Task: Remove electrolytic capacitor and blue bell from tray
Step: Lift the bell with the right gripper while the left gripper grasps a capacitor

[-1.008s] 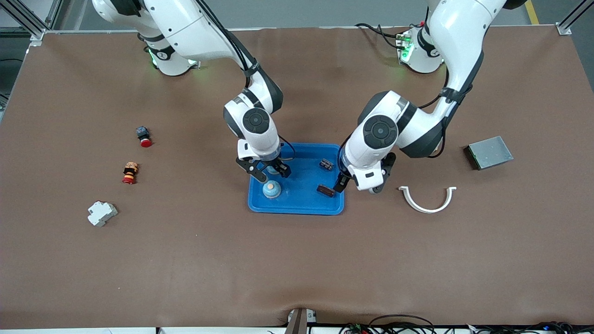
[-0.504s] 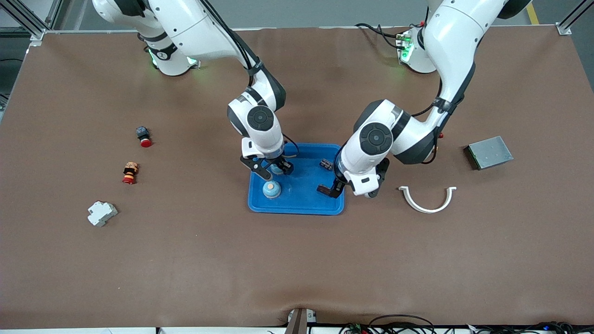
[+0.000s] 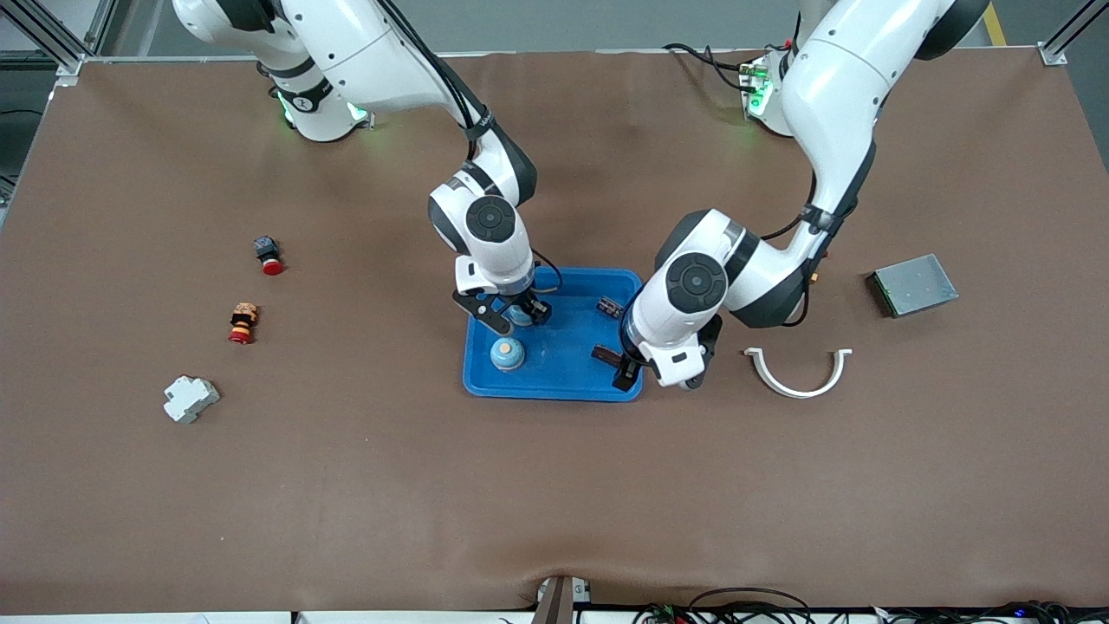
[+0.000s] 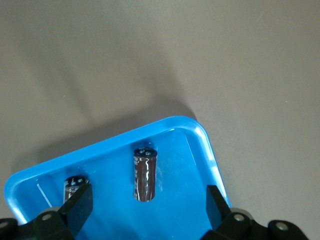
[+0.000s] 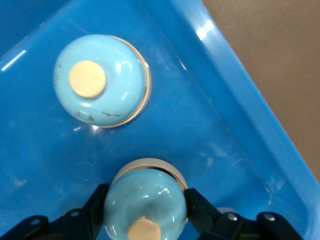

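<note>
My right tool [image 5: 145, 212] has just squeezed in on one blue bell [image 5: 145, 200] in the tray [image 3: 554, 381]; now I can lift it. My left tool [image 4: 145, 210], spread wide, is still high above the capacitor lying [image 4: 144, 173] by the tray's corner.

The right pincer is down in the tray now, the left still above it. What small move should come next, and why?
Probably lift the right pincer straight up: its fingers already press both flanks of a blue bell in the tray, beside a second bell. The left pincer is open, still high above a capacitor, and should go on down before closing.
</note>
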`<state>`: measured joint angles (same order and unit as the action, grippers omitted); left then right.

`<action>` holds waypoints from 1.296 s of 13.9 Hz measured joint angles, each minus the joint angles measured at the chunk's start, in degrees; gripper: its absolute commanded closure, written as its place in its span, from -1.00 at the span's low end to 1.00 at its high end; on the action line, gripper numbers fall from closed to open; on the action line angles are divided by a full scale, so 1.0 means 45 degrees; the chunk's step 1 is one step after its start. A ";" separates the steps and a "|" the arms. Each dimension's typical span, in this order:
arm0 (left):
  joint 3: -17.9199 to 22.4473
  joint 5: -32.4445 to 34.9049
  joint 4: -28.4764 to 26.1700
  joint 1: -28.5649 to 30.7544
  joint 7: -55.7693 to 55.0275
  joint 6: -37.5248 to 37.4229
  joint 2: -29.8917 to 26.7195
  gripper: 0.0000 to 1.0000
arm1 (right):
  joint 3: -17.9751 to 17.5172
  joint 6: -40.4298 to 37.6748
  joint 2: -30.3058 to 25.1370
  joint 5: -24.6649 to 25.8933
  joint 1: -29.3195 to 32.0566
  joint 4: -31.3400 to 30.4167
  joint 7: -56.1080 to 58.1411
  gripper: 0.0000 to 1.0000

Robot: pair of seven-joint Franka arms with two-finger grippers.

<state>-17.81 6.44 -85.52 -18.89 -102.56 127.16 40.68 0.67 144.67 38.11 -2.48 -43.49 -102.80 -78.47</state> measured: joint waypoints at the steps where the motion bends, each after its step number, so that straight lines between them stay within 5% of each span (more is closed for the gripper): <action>1: 0.0143 0.0001 0.0027 -0.0195 -0.0024 0.0154 0.0119 -1.00 | 0.0003 0.0003 0.0004 0.0000 0.0000 0.0088 -0.0001 1.00; 9: 0.0815 0.0030 0.0075 -0.1120 -0.0103 0.1019 0.0828 -1.00 | 0.0173 -0.0421 -0.0010 -0.0001 0.0200 0.0929 0.0109 1.00; 18: 0.1040 0.0040 0.0189 -0.1437 -0.0102 0.1596 0.1401 -1.00 | 0.0224 -0.5171 -0.1581 -0.0003 0.1612 0.1067 0.3459 1.00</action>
<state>-13.13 6.61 -84.67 -25.35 -103.02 134.34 46.99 1.68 121.41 31.00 -2.49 -36.24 -98.00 -62.91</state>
